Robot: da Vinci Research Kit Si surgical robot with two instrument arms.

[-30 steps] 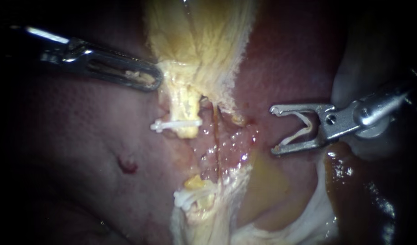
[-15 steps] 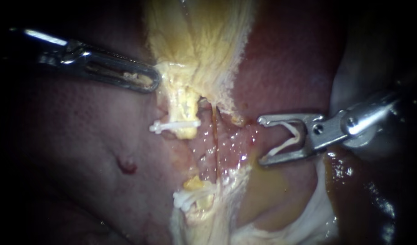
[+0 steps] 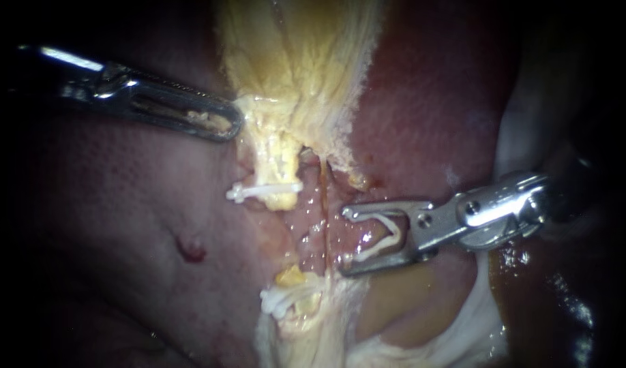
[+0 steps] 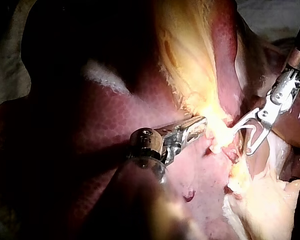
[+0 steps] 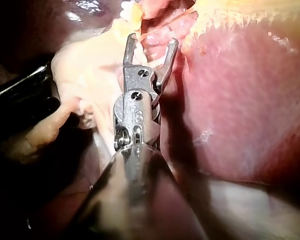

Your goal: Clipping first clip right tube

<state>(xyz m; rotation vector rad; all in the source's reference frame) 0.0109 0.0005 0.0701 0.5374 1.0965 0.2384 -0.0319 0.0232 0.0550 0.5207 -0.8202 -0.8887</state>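
The right instrument has moved in from the right and slightly down across the liver, so its tips now sit just beside the right tube rather than well apart from it. Its jaws stand wide open, with a white clip seated between them, its legs spread along the two jaws. The tube is a thin amber strand running down from under the gallbladder through wet pink tissue. It lies just ahead of the open tips and is not yet between them. To its left is the thicker yellow left tube, which carries a set clip across it. The left instrument has stayed where it was, its jaws closed together on the gallbladder's pale edge just above the left tube. In the right wrist view the open jaws point at pink tissue with the liver beside them.
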